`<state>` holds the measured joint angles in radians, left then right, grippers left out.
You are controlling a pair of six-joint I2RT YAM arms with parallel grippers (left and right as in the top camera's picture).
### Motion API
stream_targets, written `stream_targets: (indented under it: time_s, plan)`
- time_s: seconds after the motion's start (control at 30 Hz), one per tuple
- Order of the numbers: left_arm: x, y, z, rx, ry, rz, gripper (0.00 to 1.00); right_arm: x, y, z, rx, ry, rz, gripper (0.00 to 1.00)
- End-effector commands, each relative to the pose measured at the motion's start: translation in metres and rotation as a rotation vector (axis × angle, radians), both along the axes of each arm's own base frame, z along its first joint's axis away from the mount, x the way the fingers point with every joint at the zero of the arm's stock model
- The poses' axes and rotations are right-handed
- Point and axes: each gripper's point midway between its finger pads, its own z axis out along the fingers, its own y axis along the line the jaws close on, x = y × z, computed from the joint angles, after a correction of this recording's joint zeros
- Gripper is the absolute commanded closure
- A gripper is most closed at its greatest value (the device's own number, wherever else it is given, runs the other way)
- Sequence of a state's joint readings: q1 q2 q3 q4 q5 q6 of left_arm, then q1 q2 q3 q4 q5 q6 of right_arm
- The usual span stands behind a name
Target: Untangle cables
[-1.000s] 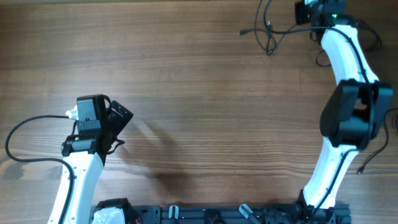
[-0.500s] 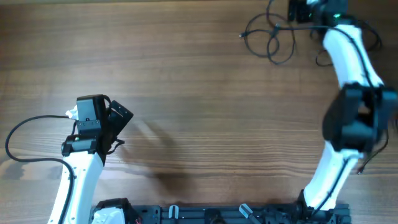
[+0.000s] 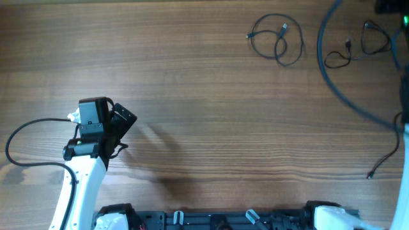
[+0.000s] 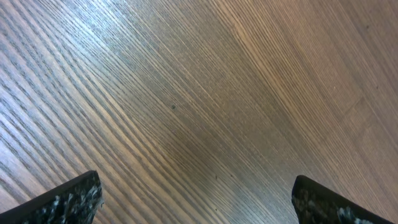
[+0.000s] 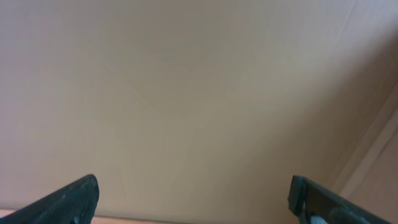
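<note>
Two cables lie apart at the back right of the wooden table. One cable (image 3: 278, 39) forms two loose loops with small plug ends. The other cable (image 3: 356, 50) lies in smaller loops to its right. My left gripper (image 3: 123, 121) rests at the front left, far from both; in the left wrist view the left gripper (image 4: 196, 186) is open over bare wood. My right gripper (image 5: 194, 186) is open with nothing between its fingers and faces a plain beige surface. In the overhead view a dark part of the right arm (image 3: 391, 5) shows in the top right corner, and white parts show along the right edge and at the front right.
A thick blurred black arm wire (image 3: 339, 76) arcs across the right side. A thin black cord with a plug end (image 3: 382, 164) lies near the right edge. The right arm's white base (image 3: 332, 218) and a black rail (image 3: 217, 220) sit along the front edge.
The right gripper opened and let go of the looped cable, which now lies spread on the table. The right arm swung up and away, uncovering the second cable. The left arm stayed still.
</note>
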<state>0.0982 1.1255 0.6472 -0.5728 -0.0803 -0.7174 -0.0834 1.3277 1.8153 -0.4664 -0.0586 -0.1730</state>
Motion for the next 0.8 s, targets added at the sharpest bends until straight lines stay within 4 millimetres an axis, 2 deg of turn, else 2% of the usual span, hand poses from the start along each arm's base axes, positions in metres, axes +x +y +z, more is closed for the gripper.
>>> stream_targets:
  time_s: [0.0,0.03,0.1,0.2,0.33,0.43,0.6,0.77]
  plan:
    - [0.0,0.001,0.001,-0.008,-0.01,0.01,0.0,-0.043,0.022,-0.001,0.006,-0.073,0.103,0.0]
    - [0.0,0.001,0.001,-0.008,-0.01,0.011,0.0,-0.051,0.022,-0.009,0.004,-0.074,0.1,0.0]
    - [0.0,0.001,0.001,-0.008,-0.01,0.01,0.0,-0.072,0.016,-0.036,0.008,-0.06,0.051,0.0]
    - [0.0,0.001,0.001,-0.008,-0.01,0.011,0.0,-0.106,0.015,-0.06,0.005,-0.121,0.031,0.0]
    - [0.0,0.001,0.001,-0.008,-0.01,0.011,0.0,-0.153,0.019,-0.078,-0.003,-0.221,0.037,0.0]
    - [0.0,0.001,0.001,-0.008,-0.01,0.011,0.0,-0.195,0.022,-0.059,-0.015,-0.345,0.037,0.0]
    - [0.0,0.001,0.001,-0.008,-0.01,0.011,0.0,-0.287,0.027,-0.024,-0.058,-0.588,0.019,0.0]
    - [0.0,0.001,0.001,-0.008,-0.01,0.011,0.0,-0.362,0.033,-0.017,-0.281,-0.702,-0.066,0.0]
